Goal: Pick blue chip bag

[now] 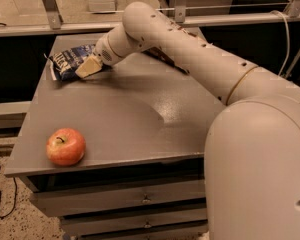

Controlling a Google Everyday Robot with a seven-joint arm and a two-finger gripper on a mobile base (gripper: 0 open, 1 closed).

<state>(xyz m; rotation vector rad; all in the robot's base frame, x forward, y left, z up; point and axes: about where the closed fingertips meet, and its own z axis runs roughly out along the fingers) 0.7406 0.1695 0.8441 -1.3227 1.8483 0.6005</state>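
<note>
A: Any containers about?

B: Two drawers [140, 200] below the grey table [125, 119], both shut, contents hidden; otherwise only snack bags, crumpled, insides not visible.

A: And the gripper?

B: Gripper [87, 67] down low at the far left corner of the table, tip against the blue chip bag [69, 60]; spread or closed, cannot tell (cream tip seen from one side only).

A: Bag relative to it?

B: Lying flat on the table, touching the tip; mostly to the gripper's left and slightly beyond it, right end tucked beneath; white lettering facing up.

A: Off the table yet?

B: No; resting on the surface.

A: Anything else nearby?

B: Sliver of a brown bag [165, 61] on the opposite side, right of the gripper, mostly hidden behind the arm; red apple [65, 146] well apart, by the near edge, closer to the camera than the gripper and a little to its left.
</note>
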